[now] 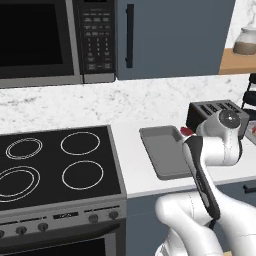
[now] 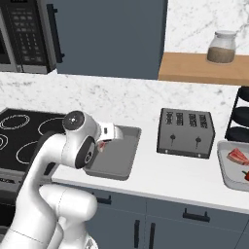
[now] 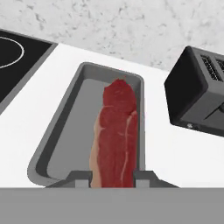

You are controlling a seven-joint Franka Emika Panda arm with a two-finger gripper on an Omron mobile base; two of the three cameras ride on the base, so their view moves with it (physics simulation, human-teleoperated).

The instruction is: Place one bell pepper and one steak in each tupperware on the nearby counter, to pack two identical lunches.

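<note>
Counter (image 2: 155, 170) white, marble backsplash | stove left, toaster (image 2: 186, 132) right | gripper (image 3: 113, 178) clamps steak (image 3: 116, 135) over tupperware (image 3: 65, 131)

The white surface (image 2: 160, 177) runs beside the stove, carrying a grey tupperware (image 2: 127, 168) near its left end. A dark toaster (image 2: 186, 132) stands just right of that, with a second tupperware (image 2: 226, 172) further right.

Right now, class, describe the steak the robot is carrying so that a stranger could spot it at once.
Find the black stove, then the grey tupperware just right of it on the white counter. The steak hangs over that tray in the gripper, a long red slab with pale streaks. The other steak lies in the far tray beyond the toaster.
</note>
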